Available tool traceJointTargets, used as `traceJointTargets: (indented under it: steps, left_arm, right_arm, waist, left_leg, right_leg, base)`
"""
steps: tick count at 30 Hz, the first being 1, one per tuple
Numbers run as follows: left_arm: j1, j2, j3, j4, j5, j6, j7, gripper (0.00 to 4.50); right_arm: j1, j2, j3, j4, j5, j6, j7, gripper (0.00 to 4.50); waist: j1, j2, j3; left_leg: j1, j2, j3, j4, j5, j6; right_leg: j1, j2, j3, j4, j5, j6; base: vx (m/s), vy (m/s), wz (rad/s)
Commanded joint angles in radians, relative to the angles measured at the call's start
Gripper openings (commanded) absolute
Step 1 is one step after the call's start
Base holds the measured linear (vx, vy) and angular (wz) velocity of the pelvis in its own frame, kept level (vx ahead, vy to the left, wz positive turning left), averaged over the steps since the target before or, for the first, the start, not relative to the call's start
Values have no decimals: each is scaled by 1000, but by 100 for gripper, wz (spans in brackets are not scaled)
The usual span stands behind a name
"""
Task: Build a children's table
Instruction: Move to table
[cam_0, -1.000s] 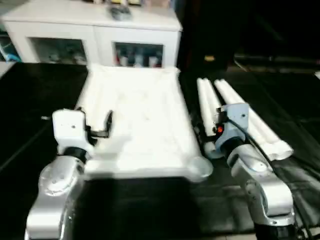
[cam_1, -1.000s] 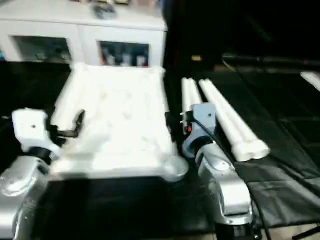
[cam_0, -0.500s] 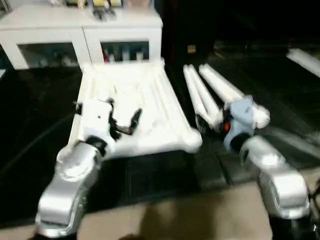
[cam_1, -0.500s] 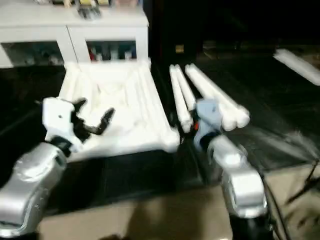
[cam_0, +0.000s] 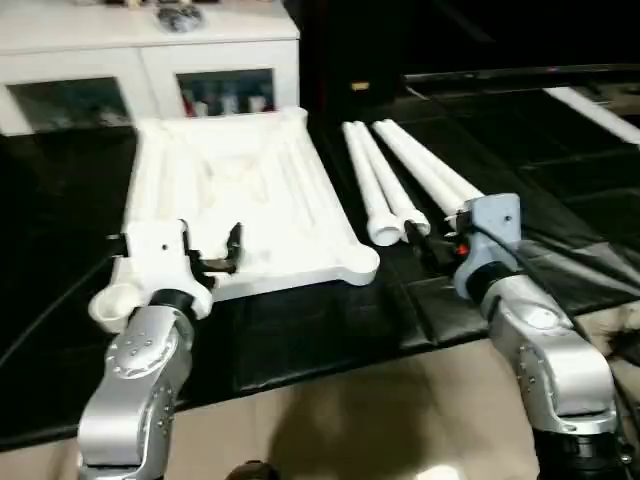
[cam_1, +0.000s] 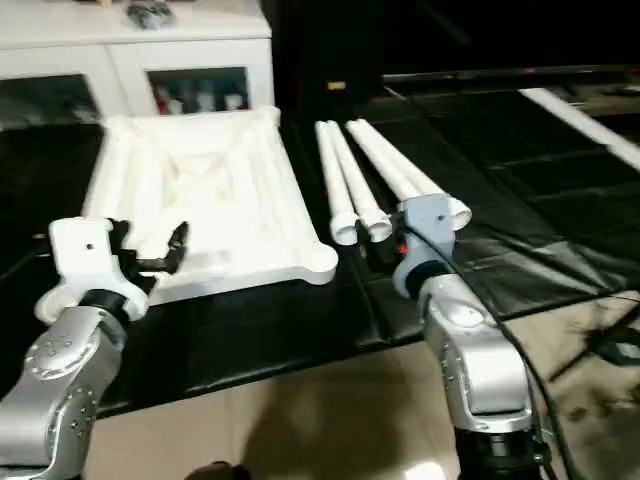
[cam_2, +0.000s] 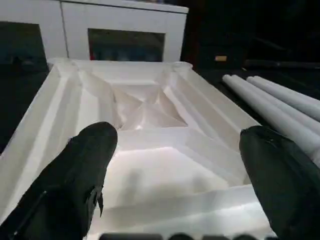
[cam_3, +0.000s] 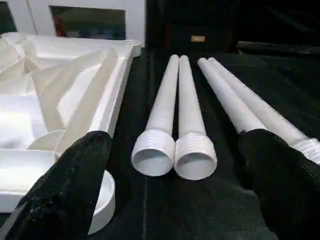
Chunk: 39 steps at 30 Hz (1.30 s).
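Black sheeting covers the floor, with a white cabinet behind. The upturned tabletop lies beside four legs. Left pincer and right pincer gape wide, holding nothing.

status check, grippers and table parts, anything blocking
Left gripper open, empty, over the tabletop. Right gripper open, empty, facing the legs. Tabletop underside up, four legs beside it on the mat. Nothing blocking.
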Motion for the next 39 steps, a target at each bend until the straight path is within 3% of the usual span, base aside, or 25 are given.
traceJointTargets:
  steps: [1, 2, 3, 4, 5, 7, 8, 9, 10, 11, 13, 20, 23, 24, 26, 27, 29, 30, 32, 34, 35, 36, 37, 38, 39]
  left_arm:
    - [5, -7, -12, -27, 9, 0, 12, 446]
    - [5, -7, -12, -27, 9, 0, 12, 446]
    - [8, -9, -12, -30, 12, 0, 14, 446]
    - [14, -9, -16, -35, 20, -1, 16, 446]
    - [20, -5, -22, -40, 26, -5, 12, 446]
    - [29, 10, -42, -48, 30, 4, -7, 446]
    - [30, 18, -52, -49, 38, 4, -9, 446]
    - [29, 18, -52, -48, 39, 2, -8, 446]
    - [28, 18, -51, -48, 40, 2, -7, 446]
    - [27, 21, -50, -48, 43, -2, -3, 446]
    - [27, 25, -51, -46, 50, -10, -6, 446]
    - [33, 7, -29, -55, 19, -15, -5, 446]
    - [40, 10, -34, -58, 18, -11, -16, 446]
    - [44, 11, -37, -57, 19, -14, -19, 446]
    - [47, 10, -38, -54, 19, -18, -25, 446]
    - [49, 11, -39, -54, 15, -19, -31, 446]
    - [52, 11, -37, -53, 12, -20, -32, 446]
    - [50, 11, -35, -51, 11, -20, -31, 446]
    - [49, 11, -33, -49, 11, -23, -30, 446]
    - [48, 12, -33, -47, 12, -25, -30, 446]
    - [47, 12, -33, -46, 13, -26, -30, 446]
    - [46, 12, -33, -46, 13, -27, -31, 446]
    - [45, 12, -33, -45, 14, -29, -32, 446]
    - [44, 12, -34, -45, 14, -30, -33, 446]
    - [42, 14, -35, -42, 15, -33, -35, 446]
  right_arm:
    - [-19, -11, -17, 1, -18, -17, -18, 441]
    - [-19, -11, -17, 1, -18, -17, -18, 441]
    - [-24, -12, -22, 5, -19, -15, -23, 441]
    - [-27, -16, -25, 7, -15, -11, -19, 441]
    - [-24, -9, -36, -4, 5, 2, -14, 441]
    - [-16, 0, -48, -22, 34, 16, -1, 441]
    - [-4, 2, -41, -36, 47, 24, 14, 441]
    - [-1, 4, -39, -40, 46, 27, 14, 441]
    - [1, 4, -39, -42, 46, 29, 13, 441]
    - [7, 7, -32, -52, 41, 31, 13, 441]
    - [11, 10, -29, -57, 40, 28, 11, 441]
    - [33, 5, -8, -80, 30, 31, 13, 441]
    - [34, -2, 1, -80, 23, 28, 16, 441]
    - [33, 1, -3, -76, 20, 24, 9, 441]
    - [32, 1, -5, -71, 13, 19, 2, 441]
    - [31, -1, -6, -70, 10, 17, 0, 441]
    - [31, 6, -11, -67, 7, 7, -9, 441]
    - [30, 21, -26, -63, 22, 5, -15, 441]
    - [27, 22, -30, -62, 23, 2, -19, 441]
    - [26, 22, -32, -64, 31, 1, -15, 441]
    - [26, 23, -35, -65, 38, 2, -11, 441]
    - [26, 24, -36, -67, 42, 1, -8, 441]
    - [27, 17, -29, -66, 29, -9, -8, 441]
    - [27, 13, -25, -65, 22, -15, -9, 441]
    - [27, 6, -17, -62, 9, -27, -7, 441]
  waist:
    - [9, 1, -52]
    - [10, -16, -55]
    - [12, -52, -69]
    - [33, -40, -54]
    - [25, -31, -42]
    - [59, -25, -53]
    - [60, 8, -88]
    - [35, 18, -106]
    - [35, 8, -104]
    - [52, -11, -89]
    - [74, -33, -81]
    - [54, -19, -60]
    - [45, -22, -35]
    - [64, -39, -25]
    - [49, -27, -27]
    - [40, -22, -19]
    - [21, 12, -23]
    - [-5, 26, -28]
    - [-17, 17, -55]
    - [-25, 3, -57]
    - [-25, 3, -57]
    - [-21, -35, -53]
    - [4, -89, -57]
    - [27, -81, -63]
    - [40, -87, -78]
  left_leg:
    - [-10, 39, -131, -188, -639, -66]
    - [-11, 17, -118, -155, -615, -64]
    - [17, -13, -45, 31, -435, -10]
    - [-16, 38, 51, 150, -166, 96]
    - [-15, 54, 66, 137, -131, 107]
    - [-2, 94, 81, 35, -32, 152]
    - [67, 168, 55, -18, 101, 191]
    - [126, 296, -33, -25, 447, 358]
    - [126, 277, -26, -8, 518, 383]
    - [78, 188, 37, 17, 457, 336]
    - [19, 113, 93, -6, 149, 205]
    - [53, 144, 98, -63, -126, 63]
    - [110, 130, 115, -82, -434, 39]
    - [34, 106, 92, -87, -422, 88]
    - [53, 86, 103, -16, -406, 127]
    - [22, 104, 104, 9, -298, 148]
    - [127, 134, 102, -40, -392, 75]
    - [193, 214, 10, -132, -595, 42]
    - [255, 254, -45, -147, -602, 136]
    - [250, 215, 0, -115, -333, 355]
    - [250, 215, 0, -115, -333, 355]
    - [192, 114, 101, -96, -295, 341]
    - [127, 25, 143, -26, -335, 277]
    - [108, 6, 140, 60, -291, 254]
    - [30, 30, 95, 134, -162, 204]
  right_leg:
    - [24, -45, 61, -43, -312, -197]
    - [13, -72, 71, -81, -415, -241]
    - [-6, -183, 69, -210, -601, -369]
    - [40, -236, 68, -228, -565, -428]
    - [32, -206, 111, -219, -491, -404]
    - [42, -125, 60, -162, -241, -281]
    - [20, -72, 30, -117, -16, -171]
    - [-72, -96, 78, 2, 140, -71]
    - [-86, -116, 102, -3, 173, -64]
    - [-71, -140, 134, -44, 272, -95]
    - [-1, -119, 139, -54, 321, -90]
    - [-1, -79, 123, -86, 12, -119]
    - [3, -63, 113, -150, -529, -100]
    - [63, -102, 78, -156, -612, -82]
    - [77, -161, 46, -218, -930, -33]
    - [125, -191, 1, -248, -909, -43]
    - [67, -103, -2, -228, -754, -60]
    - [22, -19, -8, -80, -381, -94]
    - [-58, -17, 39, 40, -119, -26]
    - [-126, -33, 59, 71, 9, 24]
    - [-126, -33, 59, 71, 9, 24]
    - [-81, -60, 92, -48, 93, -29]
    - [16, -91, 177, -129, -202, -46]
    - [60, -173, 250, -172, -380, -121]
    - [129, -207, 273, -165, -475, -225]
  base:
    - [-18, -30, 33]
    - [45, -104, 60]
    - [36, -150, 53]
    - [36, -150, 53]
    - [36, -134, 15]
    - [69, -121, 9]
    - [64, -73, 23]
    - [54, -35, 5]
    - [54, -35, 5]
    - [0, 0, 0]
    - [0, 0, 0]
    - [0, -9, -1]
    - [0, 0, 0]
    - [-1, 25, 18]
    - [14, 39, 31]
    - [75, 82, 50]
    - [68, 87, 44]
    - [94, 89, 9]
    - [131, 76, 4]
    - [171, 29, 8]
    - [157, -19, 1]
    - [162, -75, 3]
    - [162, -75, 3]
    - [184, -64, 8]
    - [211, -30, -2]
